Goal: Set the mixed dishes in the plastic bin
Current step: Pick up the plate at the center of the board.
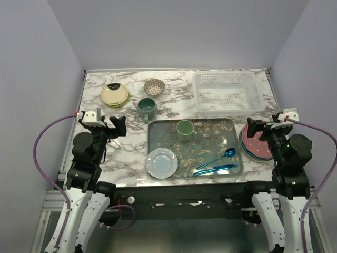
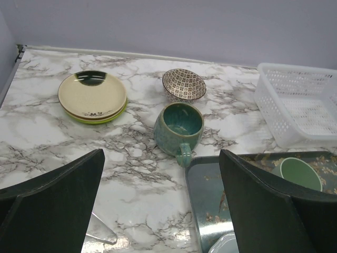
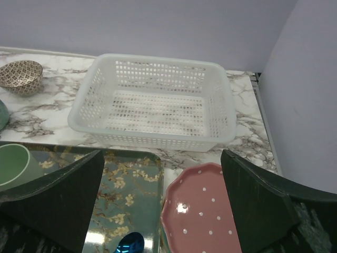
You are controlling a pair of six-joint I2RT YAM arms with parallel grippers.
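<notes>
Overhead, a white table [image 1: 131,145] with a grey-veined marble pattern fills a booth of plain pale lavender walls [image 1: 168,31]. The white lattice basket [image 1: 227,93] stands empty at the far right corner. At far left a cream plate [image 1: 114,94] rests on a lime plate [image 2: 105,118]; a patterned bowl [image 1: 154,86] and a dark teal mug [image 1: 147,109] sit just right of them, the mug nearer. A grey flower-patterned tray [image 1: 210,138] at near centre carries a green cup [image 1: 185,129], a pale blue plate [image 1: 161,163], a blue spoon and a blue knife [image 1: 216,161]. A pink dotted plate [image 3: 202,211] lies right of the tray. The left gripper [image 1: 118,129] and the right gripper [image 1: 253,128] hover with fingers spread wide, grasping nothing.
</notes>
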